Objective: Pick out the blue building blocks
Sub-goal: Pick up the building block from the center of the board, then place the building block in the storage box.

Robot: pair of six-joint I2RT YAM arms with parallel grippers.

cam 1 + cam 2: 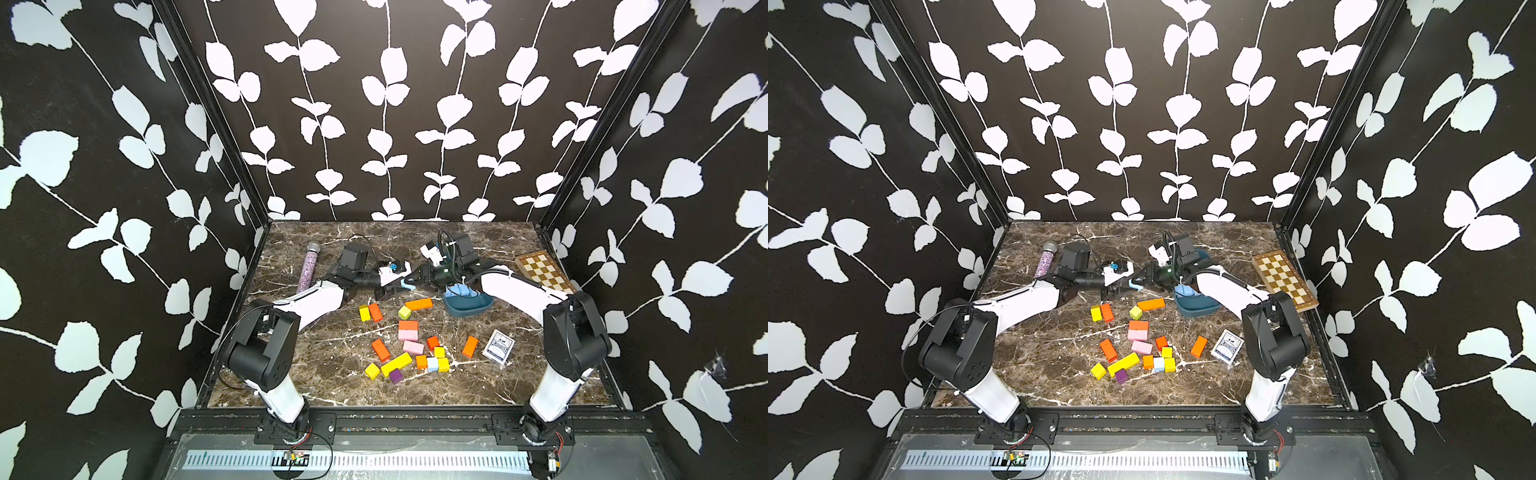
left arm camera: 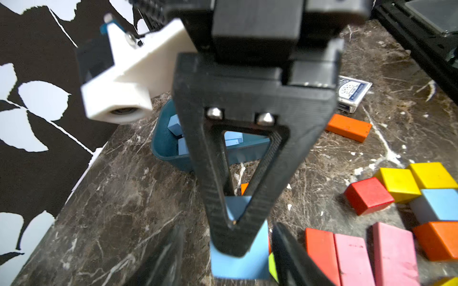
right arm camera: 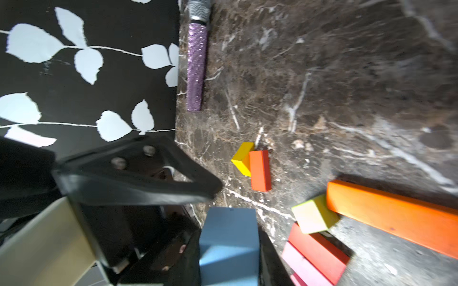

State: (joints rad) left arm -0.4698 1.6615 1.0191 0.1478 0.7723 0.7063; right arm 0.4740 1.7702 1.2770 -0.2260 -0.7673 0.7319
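We begin with the table, a dark marbled top. Far right on it stands the tray, with several blue blocks already inside. Just left of the tray, above the middle of the table, our two grippers meet tip to tip around the held block. The right gripper has its jaws pressed against two opposite faces of it, as the right wrist view shows. The left gripper stands partly open around the same block, and in the left wrist view there is a clear gap on at least one side. We judge this to be a handover, with the right arm now carrying the weight.

Smallest of all, one blue cube sits in the near pile. It touches an orange block on its left and yellow blocks on its right and far side.

These pieces look like painted wood, so we expect them to be light, stiff and hard to damage. Their matte faces should give the pads fair friction. We would grip across two flat, parallel faces near the middle, never on an edge or corner, where a block could twist out. For the crowded cube, we would come straight down with narrow jaws, one at its open near face. We expect to push its neighbours aside first.
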